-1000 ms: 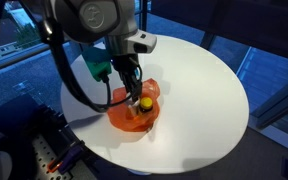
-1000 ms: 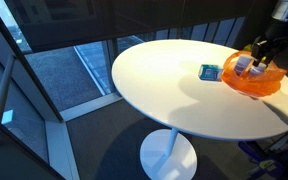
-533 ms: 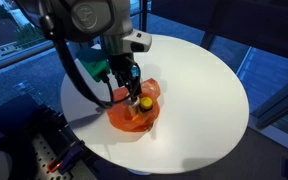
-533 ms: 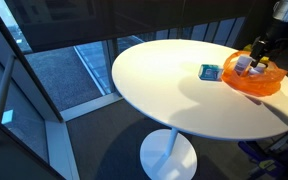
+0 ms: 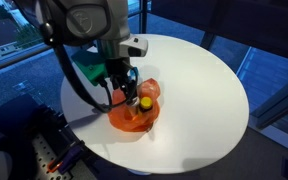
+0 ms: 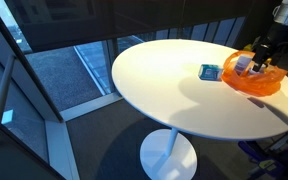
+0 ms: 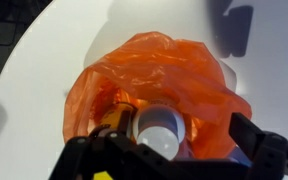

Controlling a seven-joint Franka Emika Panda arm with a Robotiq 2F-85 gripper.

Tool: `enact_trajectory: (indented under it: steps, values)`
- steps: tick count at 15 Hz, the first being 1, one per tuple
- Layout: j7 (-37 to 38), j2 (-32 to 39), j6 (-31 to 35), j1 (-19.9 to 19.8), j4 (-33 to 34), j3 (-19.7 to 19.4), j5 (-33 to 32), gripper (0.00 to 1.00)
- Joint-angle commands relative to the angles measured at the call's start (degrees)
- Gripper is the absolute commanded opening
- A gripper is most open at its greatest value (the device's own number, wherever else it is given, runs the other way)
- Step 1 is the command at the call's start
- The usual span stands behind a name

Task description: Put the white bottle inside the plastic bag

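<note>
The white bottle [image 7: 160, 128] stands in the orange plastic bag [image 7: 164, 65], its round white end facing the wrist camera. In an exterior view its white top [image 5: 144, 101] shows above the bag [image 5: 134, 120]. The bag lies near the table's edge in both exterior views [image 6: 256, 82]. My gripper [image 7: 179, 142] hangs just over the bag's mouth with its fingers spread. The right finger stands clear of the bottle; the left one is close beside it. The gripper also shows in both exterior views [image 5: 127, 90] [image 6: 256, 58].
The round white table [image 5: 204, 90] [image 6: 164, 95] stands on one pedestal, with glass walls and a drop to the floor around it. A teal packet [image 6: 210, 72] lies next to the bag, also seen behind the arm [image 5: 89, 66].
The gripper has shifted slightly sideways over the bag. The bottle stays in the bag.
</note>
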Motion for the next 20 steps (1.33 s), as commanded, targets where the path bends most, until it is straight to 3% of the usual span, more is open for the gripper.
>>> enact_trajectory:
  steps: [1,6,20]
  values:
    - [1.65,1.44,3.67,0.29,0.21,-0.21,-2.58,1.00]
    - [0.19,3.67,8.59,0.58,0.26,-0.33,-1.09,1.00]
    - [-0.78,5.17,7.82,0.83,-1.46,-0.02,0.96,1.00]
